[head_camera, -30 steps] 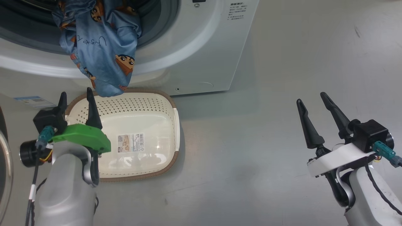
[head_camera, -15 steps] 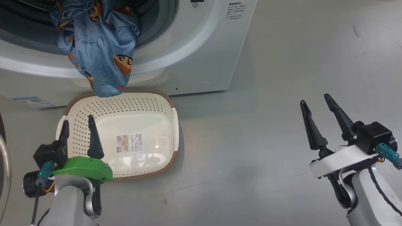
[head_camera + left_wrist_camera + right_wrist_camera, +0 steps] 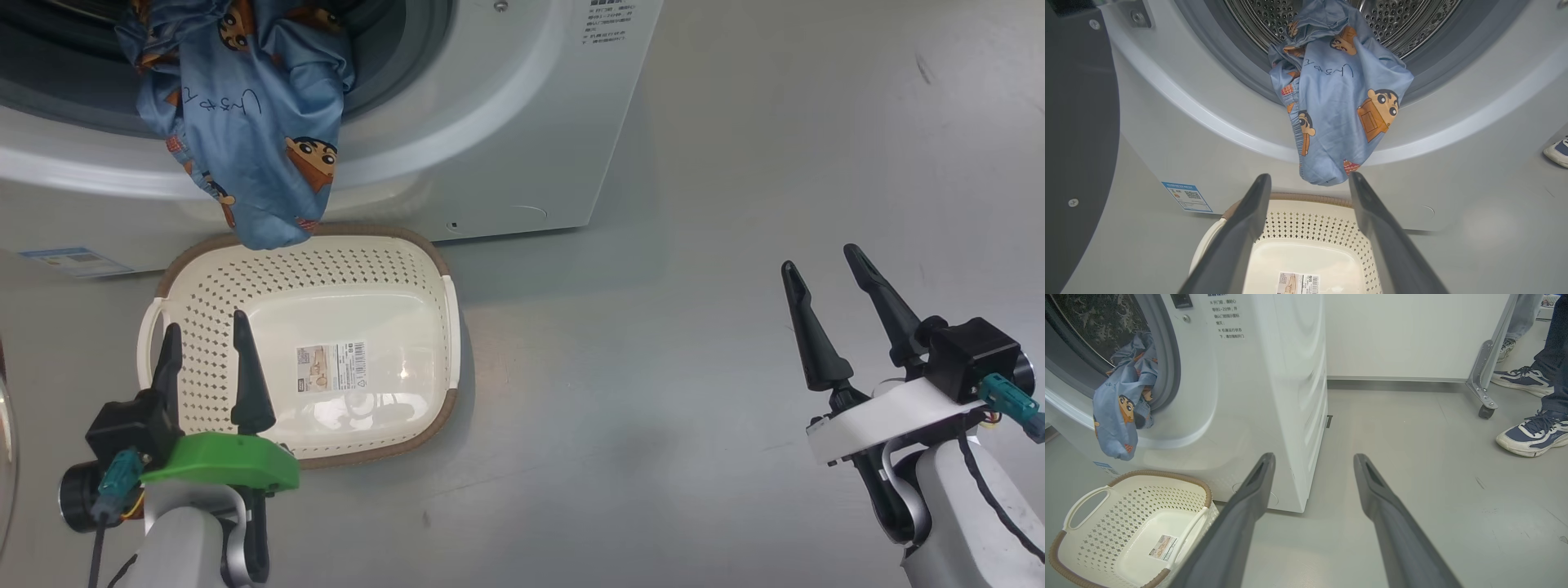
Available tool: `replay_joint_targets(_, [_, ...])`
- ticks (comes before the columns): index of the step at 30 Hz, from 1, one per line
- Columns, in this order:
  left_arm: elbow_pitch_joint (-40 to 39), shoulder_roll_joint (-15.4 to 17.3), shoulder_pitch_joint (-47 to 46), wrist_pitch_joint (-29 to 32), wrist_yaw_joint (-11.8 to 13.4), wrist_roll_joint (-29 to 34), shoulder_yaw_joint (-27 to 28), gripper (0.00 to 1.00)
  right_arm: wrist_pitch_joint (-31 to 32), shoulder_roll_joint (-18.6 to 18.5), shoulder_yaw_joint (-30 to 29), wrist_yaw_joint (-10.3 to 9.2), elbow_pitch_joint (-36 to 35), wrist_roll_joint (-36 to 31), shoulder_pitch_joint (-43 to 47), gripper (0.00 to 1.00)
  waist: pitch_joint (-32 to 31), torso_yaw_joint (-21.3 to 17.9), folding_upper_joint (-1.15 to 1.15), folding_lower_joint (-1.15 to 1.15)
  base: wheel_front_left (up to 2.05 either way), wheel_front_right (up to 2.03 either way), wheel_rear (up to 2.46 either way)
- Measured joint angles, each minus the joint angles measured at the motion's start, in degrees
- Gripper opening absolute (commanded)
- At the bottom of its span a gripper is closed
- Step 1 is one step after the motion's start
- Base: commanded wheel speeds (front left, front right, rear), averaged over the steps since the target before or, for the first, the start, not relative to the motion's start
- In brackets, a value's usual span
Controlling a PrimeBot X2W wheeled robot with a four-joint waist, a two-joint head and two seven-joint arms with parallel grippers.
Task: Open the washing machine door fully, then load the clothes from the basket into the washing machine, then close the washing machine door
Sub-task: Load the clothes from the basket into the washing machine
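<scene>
Smooth grey flooring (image 3: 653,367) is spreading across most of the head view, with the washing machine (image 3: 522,147) standing along the top of the frame. The clothes (image 3: 245,139) are hanging out of its mouth at the upper left. The blue cartoon-printed fabric is lying partly inside the steel drum (image 3: 1404,24) and draping over the grey gasket (image 3: 1220,61) and the white front. Its lowest fold is dangling just above the far rim of the basket (image 3: 269,269).

The basket is sitting on the floor right before the machine, left of centre, its bare bottom showing a label sticker (image 3: 331,366). The washing machine door (image 3: 1077,122) is standing swung open, showing as a dark panel along the left edge of the left wrist view.

The left gripper (image 3: 206,322) is hovering at the lower left of the head view over the basket's near corner, fingers spread apart and gripping nothing. The right gripper (image 3: 819,257) is hovering at the lower right, well apart from the basket, its fingers likewise parted and empty. Someone's shoes (image 3: 1531,435) are resting at the right edge of the right wrist view.
</scene>
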Motion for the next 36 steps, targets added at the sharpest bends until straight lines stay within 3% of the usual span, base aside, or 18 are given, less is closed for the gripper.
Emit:
replay_joint_targets(19, [-3.35, 0.19, 0.19, 0.04, 1.08, -0.55, 1.76, 1.00, 0.00, 0.70, 1.37, 0.00, -0.78, 0.00, -1.01, 1.00, 2.69, -2.49, 0.00, 0.00, 0.00, 0.00, 0.00])
replay_joint_targets(36, [2.09, 4.33, -13.48, 1.87, 1.32, -0.30, 4.17, 1.00, 0.00, 1.38, 1.47, 0.00, -0.79, 0.09, -2.89, 1.00, 7.70, -8.01, 0.00, 0.00, 0.00, 0.00, 0.00])
